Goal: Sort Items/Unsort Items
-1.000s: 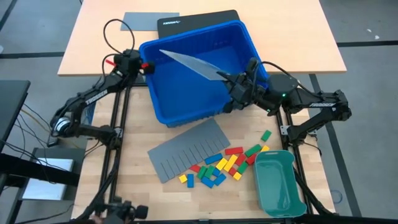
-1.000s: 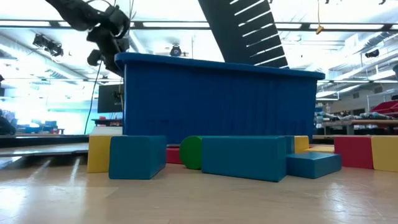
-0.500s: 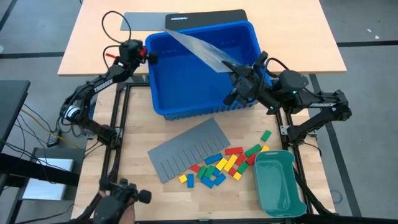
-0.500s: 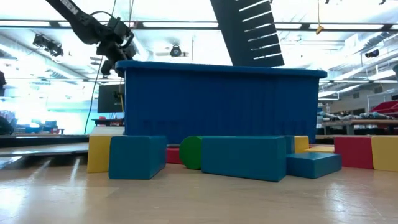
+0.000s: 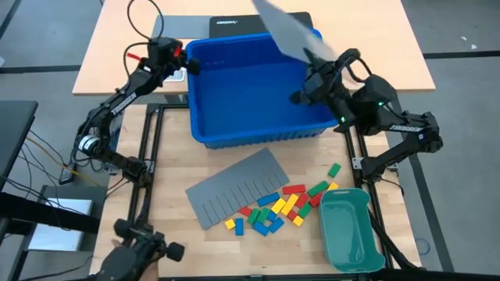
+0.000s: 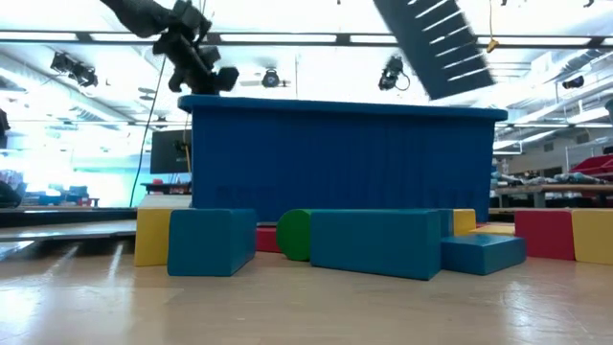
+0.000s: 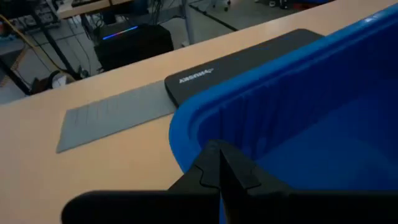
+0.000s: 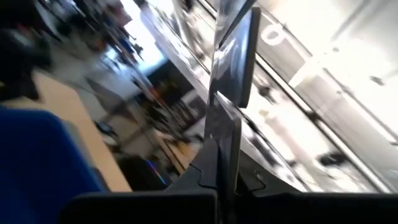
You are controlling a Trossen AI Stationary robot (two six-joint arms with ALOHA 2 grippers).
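At ten o'clock, the left gripper (image 5: 190,69) is shut and empty just above the rim of the large blue plastic bin (image 5: 254,136). At one o'clock, the right gripper (image 5: 315,61) pinches a grey slotted divider sheet (image 5: 283,27), lifted above the bin. At six o'clock, the small red, yellow, green and blue toy blocks (image 5: 280,206) lie heaped on the table between a second grey divider sheet (image 5: 238,185) and the teal oblong plastic tray (image 5: 349,229); none appears sorted, so the sorting seems still to do.

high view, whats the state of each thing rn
blue plastic bin: upright, nothing inside, left gripper shut and empty above its rim
held grey slotted sheet: raised, right gripper shut on it
second grey slotted sheet: flat
coloured toy blocks: loose
teal oblong tray: holds nothing
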